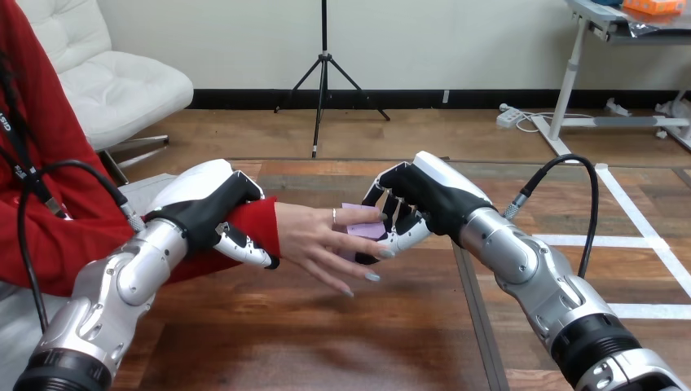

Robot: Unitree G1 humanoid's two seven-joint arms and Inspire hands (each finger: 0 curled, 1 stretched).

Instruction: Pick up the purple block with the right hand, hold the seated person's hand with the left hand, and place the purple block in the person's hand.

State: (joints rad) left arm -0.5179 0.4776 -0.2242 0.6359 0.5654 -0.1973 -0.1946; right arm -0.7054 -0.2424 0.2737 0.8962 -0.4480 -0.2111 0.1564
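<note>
Silver forearms of both robot arms are seen nearest the camera, rising from the bottom edge over the wooden table (326,342). At the centre, the purple block (364,221) is pinched between the curled fingers and thumb of the right hand (428,195), on that hand's palm side. It lies against the outstretched fingers of the person's hand (314,240); whether its weight is already borne by them cannot be told. Most of the block is covered by the person's fingers, so its long axis is judged only roughly. It appears to run from the right hand's fingertips toward the left hand, with the exposed end pointed at the person's palm. To the left of the person's hand, the left hand (208,204) is closed round the person's red-sleeved wrist (257,224), with fingers over the top and the thumb beneath. The step in hand is judged to be the placing of the block, pickup and hold being done. The next move is judged to call for the block to be settled on the palm and the right hand's fingers to be opened without dragging it.
</note>
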